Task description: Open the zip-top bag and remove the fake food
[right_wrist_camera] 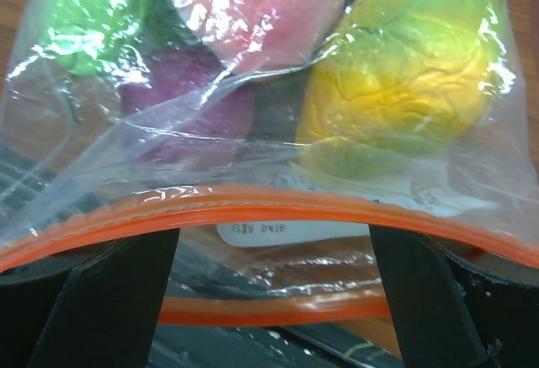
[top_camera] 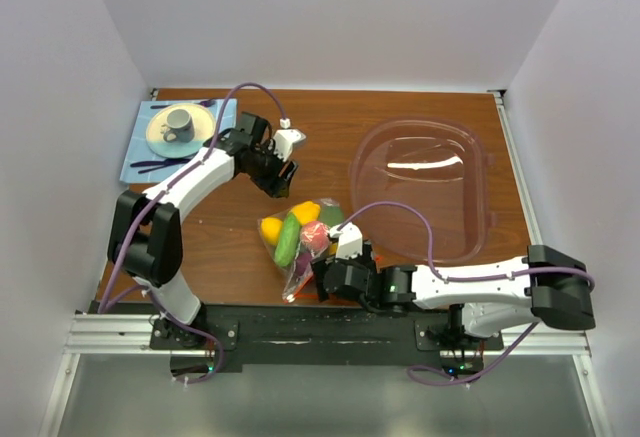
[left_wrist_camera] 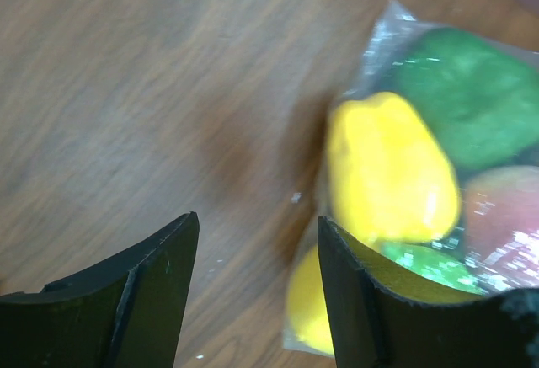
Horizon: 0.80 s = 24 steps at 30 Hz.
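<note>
Closest in, seen from the right wrist, the right gripper [right_wrist_camera: 269,242] has its two black fingers [right_wrist_camera: 109,292] spread wide. The bag [right_wrist_camera: 253,149] lies right up against them, and its orange zip strip [right_wrist_camera: 269,204] arches across both fingers. A second orange strip [right_wrist_camera: 269,309] runs lower down between them, apart from the first, so the mouth looks parted. I cannot tell whether the fingers are inside it. A small white label [right_wrist_camera: 286,229] sits just under the upper strip. Behind the plastic the food [right_wrist_camera: 404,73] is packed together: a yellow-green piece on the right, with pink, purple and green ones beside it.

From above, the bag [top_camera: 300,242] rests on the tabletop [top_camera: 220,237] in the near middle. Its zip end points at the right gripper [top_camera: 322,267] and the food [top_camera: 290,237] is all inside it.

The left gripper [top_camera: 285,185] hangs just beyond the bag's far end. In its wrist view the left gripper [left_wrist_camera: 257,225] is parted with nothing between the fingers [left_wrist_camera: 152,301], only bare wood below. One finger overlaps the bag's edge [left_wrist_camera: 379,40] in the picture, near a yellow piece [left_wrist_camera: 392,174] and a green one [left_wrist_camera: 472,98].

A large clear tub [top_camera: 420,187] sits well to the right. At the far left corner a cup [top_camera: 180,125] stands on a plate [top_camera: 160,137] on a blue cloth [top_camera: 140,157].
</note>
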Available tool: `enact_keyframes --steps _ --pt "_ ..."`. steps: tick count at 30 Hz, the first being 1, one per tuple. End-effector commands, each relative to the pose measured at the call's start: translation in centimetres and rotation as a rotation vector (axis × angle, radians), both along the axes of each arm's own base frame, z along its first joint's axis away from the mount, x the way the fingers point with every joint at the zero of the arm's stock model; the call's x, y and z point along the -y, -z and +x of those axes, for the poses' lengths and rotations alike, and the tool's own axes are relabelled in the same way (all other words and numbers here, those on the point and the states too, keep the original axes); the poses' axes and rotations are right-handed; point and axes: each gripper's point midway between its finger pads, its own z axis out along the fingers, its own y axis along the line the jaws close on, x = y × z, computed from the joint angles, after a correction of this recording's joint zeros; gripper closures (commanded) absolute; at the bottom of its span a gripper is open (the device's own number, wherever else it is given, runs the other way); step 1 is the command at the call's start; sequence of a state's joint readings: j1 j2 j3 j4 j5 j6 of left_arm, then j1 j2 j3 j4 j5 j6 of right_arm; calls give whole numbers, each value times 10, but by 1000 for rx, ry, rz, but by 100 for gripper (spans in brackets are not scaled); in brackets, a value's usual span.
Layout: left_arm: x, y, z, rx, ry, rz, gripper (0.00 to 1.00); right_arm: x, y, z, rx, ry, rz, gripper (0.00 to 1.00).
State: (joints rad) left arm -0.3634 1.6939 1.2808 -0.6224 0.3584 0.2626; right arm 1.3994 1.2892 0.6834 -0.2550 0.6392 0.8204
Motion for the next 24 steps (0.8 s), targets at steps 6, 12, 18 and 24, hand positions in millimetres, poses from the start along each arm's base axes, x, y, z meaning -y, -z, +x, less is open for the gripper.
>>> enact_keyframes --steps 6,12,18,24 --pt "15 -8 -51 -123 109 -132 34 -44 -15 3 85 -107 170 1" --pt "12 2 -70 -161 130 -138 30 -57 -11 5 92 -131 153 1" --pt "3 -7 -87 -160 168 -119 67 -55 6 12 96 -80 96 1" --pt "-11 -13 -100 -151 161 -72 100 -64 23 10 83 -111 52 9"
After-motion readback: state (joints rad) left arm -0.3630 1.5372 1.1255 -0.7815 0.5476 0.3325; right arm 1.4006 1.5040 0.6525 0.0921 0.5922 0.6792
